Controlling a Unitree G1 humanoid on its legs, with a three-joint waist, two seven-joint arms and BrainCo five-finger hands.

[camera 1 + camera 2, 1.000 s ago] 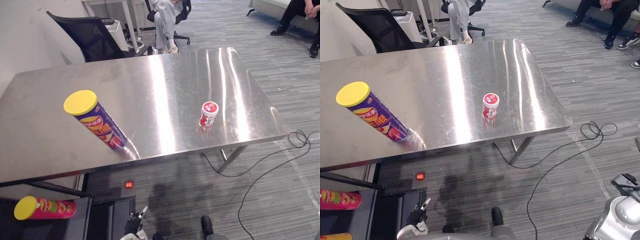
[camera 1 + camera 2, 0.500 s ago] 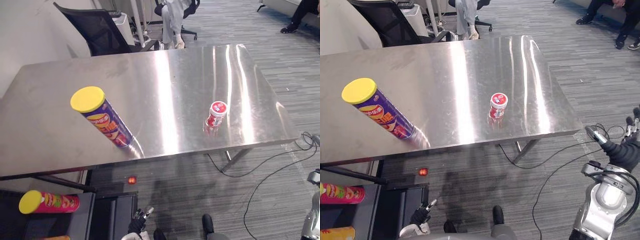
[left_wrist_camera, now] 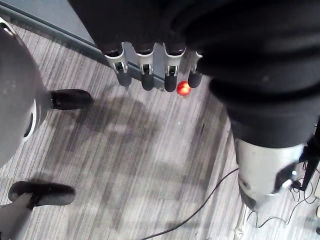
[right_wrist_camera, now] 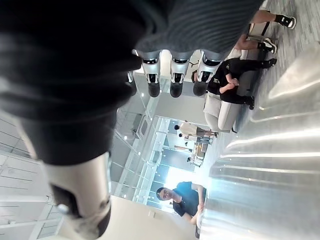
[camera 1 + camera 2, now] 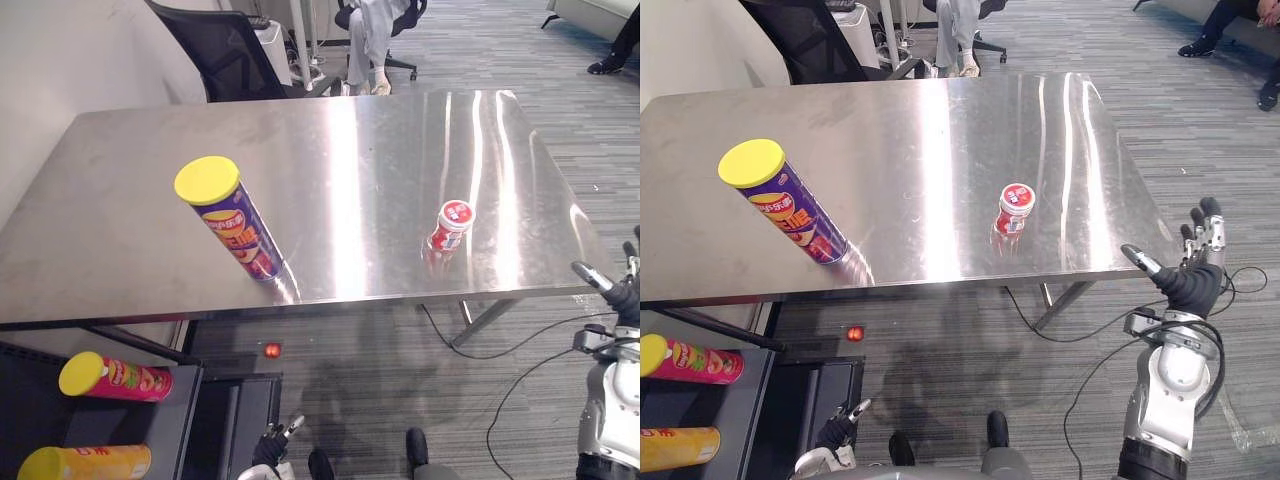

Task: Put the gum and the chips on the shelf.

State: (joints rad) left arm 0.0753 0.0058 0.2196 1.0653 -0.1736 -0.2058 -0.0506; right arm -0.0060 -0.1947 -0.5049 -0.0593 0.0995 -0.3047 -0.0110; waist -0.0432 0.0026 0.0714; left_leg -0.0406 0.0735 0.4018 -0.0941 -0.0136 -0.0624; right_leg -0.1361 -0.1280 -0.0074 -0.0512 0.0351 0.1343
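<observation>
On a steel table [image 5: 350, 140], toward the left of its front edge, a purple chips can [image 5: 232, 224] with a yellow lid, standing on its base and touching nothing else. Further right on the same table, also near the front edge and well apart from the can, a small red-and-white gum bottle [image 5: 450, 226], upright with its cap on. Neither one held or touched by a hand. Off the table's right front corner, the right hand [image 5: 1198, 280] raised with palm cover dark, fingers [image 4: 172, 75] straight and spread, thumb out to the side, grasping nothing, well apart from the gum. Low down near the floor in front of the table, the left hand [image 5: 837, 430], with fingers [image 3: 147, 75] hanging straight and relaxed over grey striped carpet, empty as well. Below the table's left end, a dark shelf [image 5: 180, 425] holding a pink can [image 5: 115, 377] and, beside it, a yellow can [image 5: 85, 463], both lying on their sides with yellow lids to the left. On the floor under the table's front edge, a small red light [image 5: 271, 350]. Behind the table, a black office chair [image 5: 215, 55] and the legs of a seated person [image 5: 375, 40].
</observation>
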